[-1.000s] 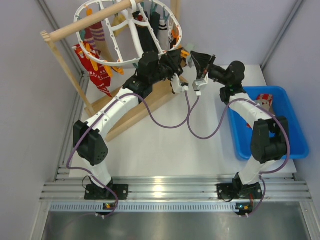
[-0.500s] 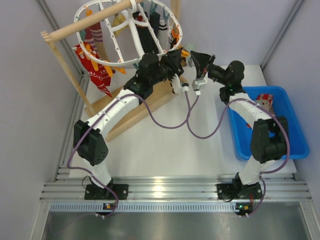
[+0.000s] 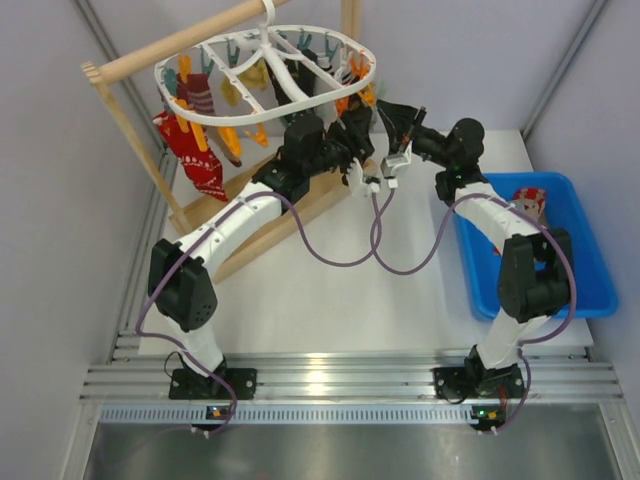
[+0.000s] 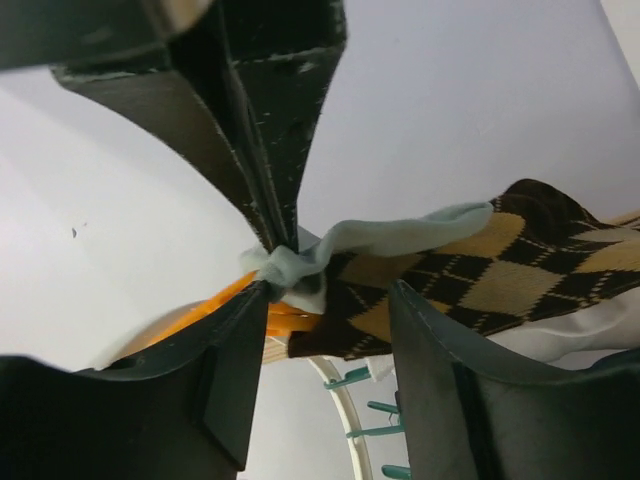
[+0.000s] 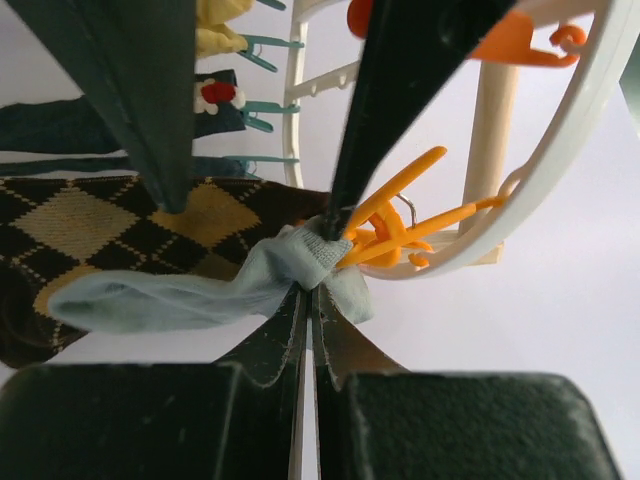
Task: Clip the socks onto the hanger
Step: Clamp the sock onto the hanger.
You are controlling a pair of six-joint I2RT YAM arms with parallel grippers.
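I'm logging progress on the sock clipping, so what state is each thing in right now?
left gripper, open
right gripper, shut on the grey sock
orange clip, apparently closed on the grey sock
hanger, hung from the wooden rod, tilted
blue bin, one red patterned sock inside

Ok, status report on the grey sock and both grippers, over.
Left fingers open. Right fingers shut on grey sock. Orange clip at its cuff, by hanger rim. Argyle sock crowding behind.
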